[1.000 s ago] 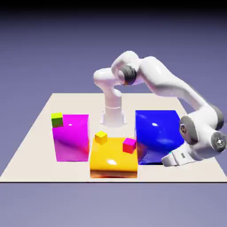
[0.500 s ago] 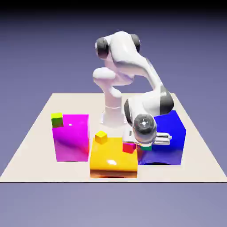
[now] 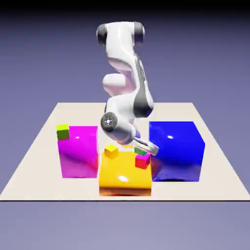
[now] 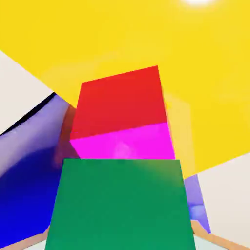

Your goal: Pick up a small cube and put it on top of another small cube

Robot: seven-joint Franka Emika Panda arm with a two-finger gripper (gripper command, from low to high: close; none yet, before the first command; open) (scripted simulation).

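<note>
The teal cube [image 4: 122,205] is held between the fingers of the end effector [image 4: 120,240], which are parted by about its width. In the exterior view it is seen just to the far side of the pink-magenta cube [image 3: 142,161], near the right side of the orange block [image 3: 122,171]. It is judged light, stiff and perhaps slippery; opposite side faces are best gripped, squarely at mid-height.

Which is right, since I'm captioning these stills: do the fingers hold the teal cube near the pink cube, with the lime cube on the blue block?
The block is wrong: the exterior view shows the lime cube on the magenta block. The fingers do hold the teal cube near the pink cube.
</note>
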